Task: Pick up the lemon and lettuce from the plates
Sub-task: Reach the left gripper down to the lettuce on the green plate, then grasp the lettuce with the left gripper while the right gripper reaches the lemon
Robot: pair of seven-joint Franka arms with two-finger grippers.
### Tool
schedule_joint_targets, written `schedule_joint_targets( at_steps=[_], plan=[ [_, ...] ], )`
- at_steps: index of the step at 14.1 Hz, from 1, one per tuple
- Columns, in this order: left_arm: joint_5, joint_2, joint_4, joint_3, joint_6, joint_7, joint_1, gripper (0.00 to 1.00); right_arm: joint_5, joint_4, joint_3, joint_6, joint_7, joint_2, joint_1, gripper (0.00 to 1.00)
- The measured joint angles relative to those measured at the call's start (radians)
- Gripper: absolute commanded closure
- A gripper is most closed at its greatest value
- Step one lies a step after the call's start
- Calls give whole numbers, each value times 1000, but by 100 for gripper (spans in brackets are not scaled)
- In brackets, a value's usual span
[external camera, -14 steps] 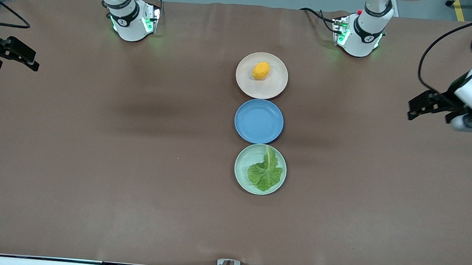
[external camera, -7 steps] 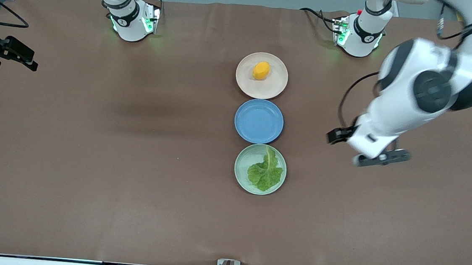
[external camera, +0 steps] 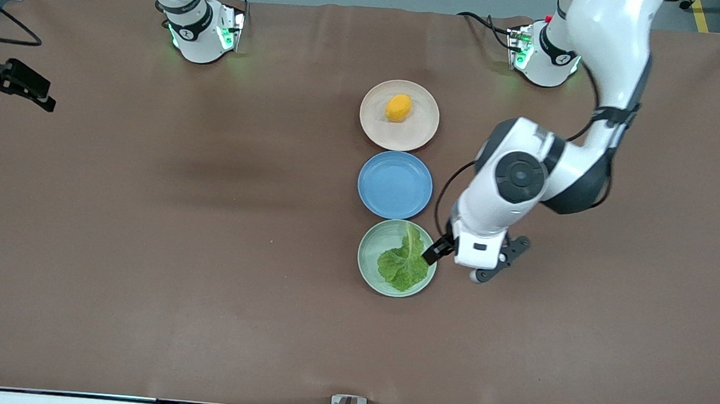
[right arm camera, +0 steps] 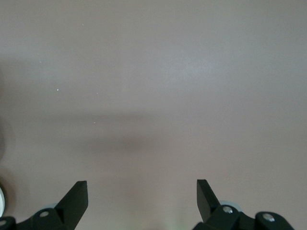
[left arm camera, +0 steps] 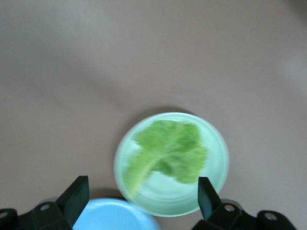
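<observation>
Item: lettuce [external camera: 404, 262], single crinkled green leaf with a pale rib. Location: lying flat in the mint-green plate [external camera: 369, 268], the plate nearest the front camera in a row of three. Long axis: the rib runs from the plate's rim beside the blue plate [external camera: 395, 185] toward the front camera, where the leaf fans out into its broad frilled end.

Item: lemon [external camera: 398, 107], small orange-yellow oval. Location: on the beige-pink plate [external camera: 418, 134], farthest from the front camera; its long axis sits slightly aslant. Blue plate between the two holds nothing.

Item: left hand [external camera: 443, 250]. Location: up over the mint-green plate's rim on the side toward the left arm's end of the tabletop [external camera: 138, 242], at the leaf's edge. State: fingers [left arm camera: 76, 194] spread wide, nothing between them. In the left wrist view the whole leaf lies ahead of the spread fingers, not yet between them.

Item: right hand [external camera: 16, 82]. Location: over the right arm's end of the tabletop, well apart from all plates; waiting. State: fingers [right arm camera: 79, 196] spread, empty.

Governing relation: the left hand is by far the nearer to the lettuce; judged need is a short shift inward over the leaf, then a descent with the fingers set across the rib. The lemon remains untouched.
</observation>
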State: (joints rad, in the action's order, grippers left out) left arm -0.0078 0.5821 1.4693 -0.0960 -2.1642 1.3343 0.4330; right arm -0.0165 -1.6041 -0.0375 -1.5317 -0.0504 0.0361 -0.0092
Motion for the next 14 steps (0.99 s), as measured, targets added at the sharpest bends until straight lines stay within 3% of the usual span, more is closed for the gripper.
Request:
schedule_joint_targets(
  at_steps=[3,6,10,14],
  plan=[
    [0,68,-6,0,-133,237,46,0,0,1,0,-37,-4,-67,0,0],
    [0,124,-9,1,-195,337,68,0,-2,-1,9,-38,18,-119,17,0],
    [0,193,-11,1,-289,445,78,0,-73,-10,25,-23,331,-117,143,0],
    [0,244,-15,1,-322,475,91,0,-120,-40,36,-47,734,-104,379,0]
  ],
)
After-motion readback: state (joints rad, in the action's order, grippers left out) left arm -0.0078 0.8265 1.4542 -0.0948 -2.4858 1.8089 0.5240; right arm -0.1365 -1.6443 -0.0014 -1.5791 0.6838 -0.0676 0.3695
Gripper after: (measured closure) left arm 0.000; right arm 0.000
